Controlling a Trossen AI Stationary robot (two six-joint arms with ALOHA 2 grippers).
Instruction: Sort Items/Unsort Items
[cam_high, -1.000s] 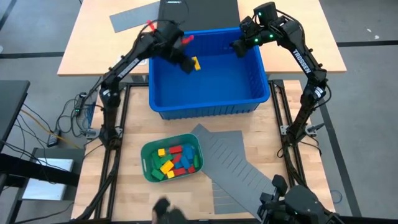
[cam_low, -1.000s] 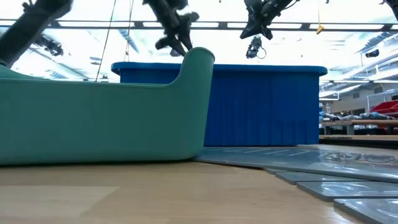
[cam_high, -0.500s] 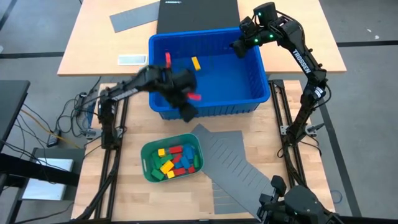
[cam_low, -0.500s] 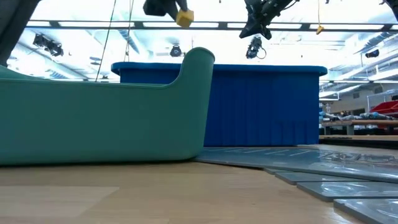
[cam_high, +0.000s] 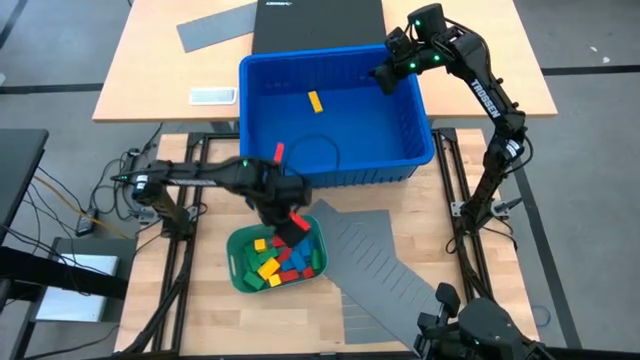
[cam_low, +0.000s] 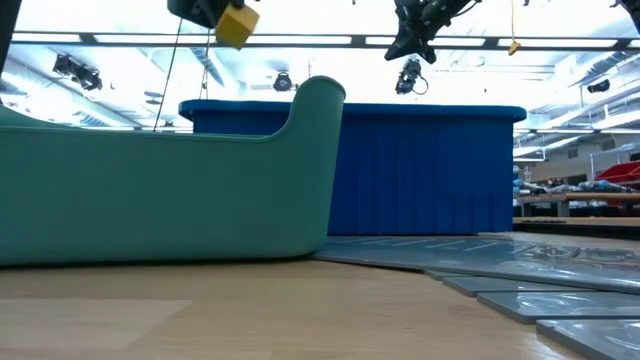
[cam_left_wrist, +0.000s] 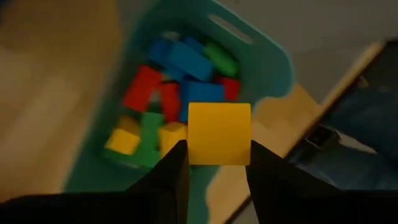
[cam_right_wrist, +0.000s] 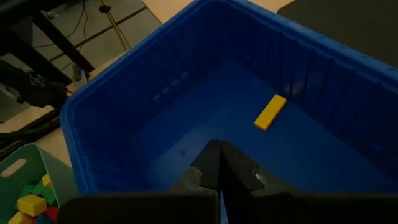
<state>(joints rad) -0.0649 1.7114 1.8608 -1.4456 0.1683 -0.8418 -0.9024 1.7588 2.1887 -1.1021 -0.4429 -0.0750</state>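
Note:
A yellow block (cam_left_wrist: 219, 134) hangs above the far part of the teal tray (cam_high: 244, 280), with my left gripper (cam_left_wrist: 217, 149) shut on it. In the low view the block (cam_low: 237, 25) hangs high over the tray (cam_low: 170, 190). Several red, blue, green and yellow blocks (cam_high: 280, 258) lie in the tray. One more yellow block (cam_high: 315, 101) lies flat on the floor of the blue bin (cam_high: 335, 150). My right gripper (cam_right_wrist: 219, 163) is shut and holds nothing, above the bin's far right corner (cam_high: 383, 75). My left gripper pinches the yellow block by two opposite sides (cam_left_wrist: 194, 143) between its two fingers. The fingers point steeply down from above. The block is lifted clear, hanging over the blocks in the tray.
A grey slotted sheet (cam_high: 385, 265) lies on the table to the right of the tray, reaching to the near edge. A second grey sheet (cam_high: 215, 27) and a black board (cam_high: 318, 22) lie beyond the bin. A small white card (cam_high: 212, 96) lies left of the bin.
My left gripper has swung from over the blue bin's far left part toward the table's near edge, across the bin's near wall, to above the teal tray. It has tipped to point more steeply down. The yellow block has travelled with it, clear of everything.

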